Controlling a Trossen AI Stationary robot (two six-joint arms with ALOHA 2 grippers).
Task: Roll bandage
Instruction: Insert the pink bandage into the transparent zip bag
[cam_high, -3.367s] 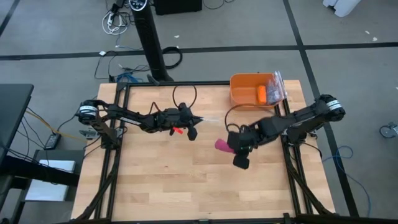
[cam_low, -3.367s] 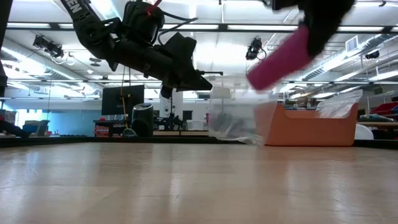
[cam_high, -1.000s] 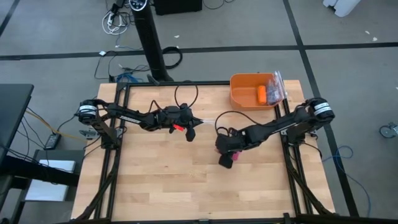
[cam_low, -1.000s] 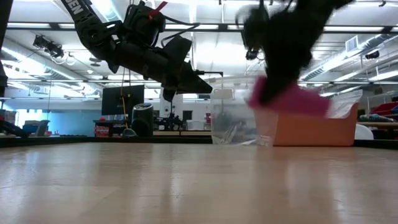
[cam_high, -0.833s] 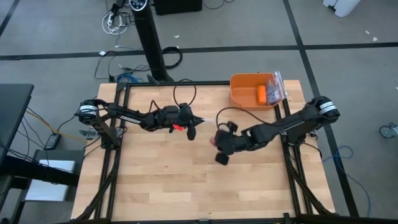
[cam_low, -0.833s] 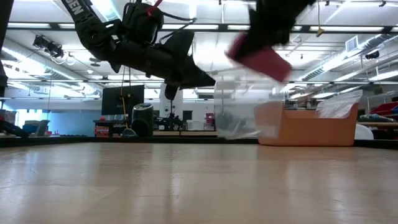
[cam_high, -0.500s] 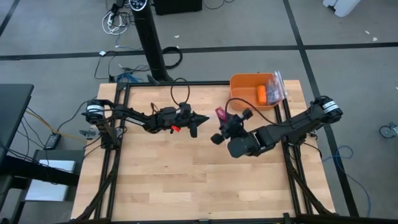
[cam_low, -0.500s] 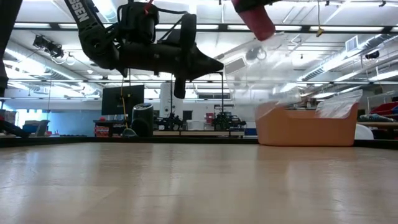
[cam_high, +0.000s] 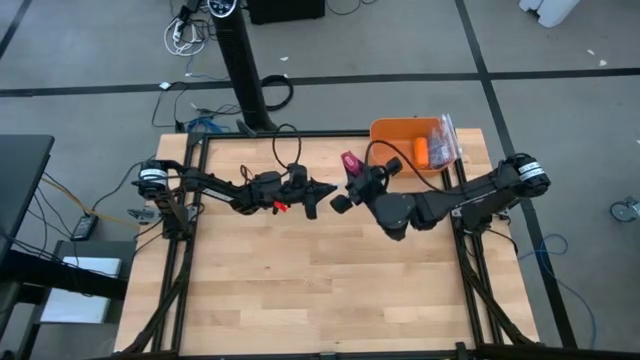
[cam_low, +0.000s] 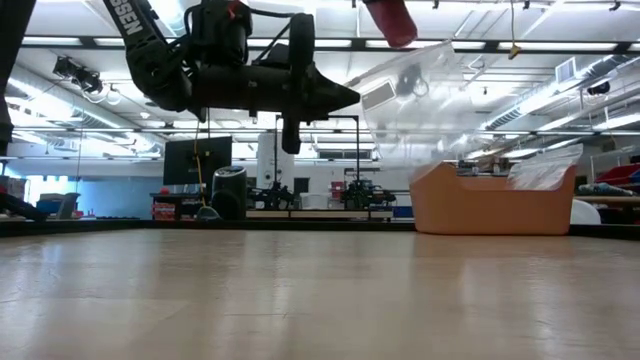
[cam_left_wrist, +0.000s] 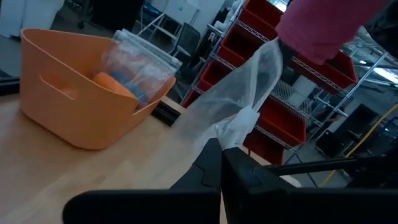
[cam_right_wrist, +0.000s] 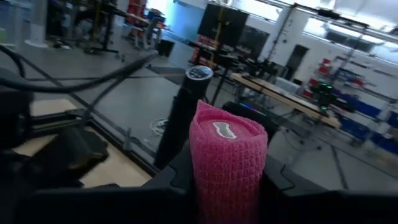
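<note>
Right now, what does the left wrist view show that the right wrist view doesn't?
Only the left wrist view shows the orange plastic bin, the small orange roll inside it, and a clear crinkly plastic bag pinched by the left end effector. Only the right wrist view shows the bandage's flat rolled end. Both show the magenta-pink rolled fabric bandage.

An orange bin (cam_high: 400, 148) stands at the far right corner of the wooden table (cam_high: 300, 290); inside it lie a small orange roll (cam_high: 421, 151) and a clear crinkly bag (cam_high: 444, 138); a second clear plastic bag (cam_left_wrist: 239, 99) hangs in the air, its lower end just at the tips of the closed fingers; a black pole (cam_high: 243, 75) stands on the grey floor beyond the table; red shelves (cam_left_wrist: 273, 68) stand in the room behind.
</note>
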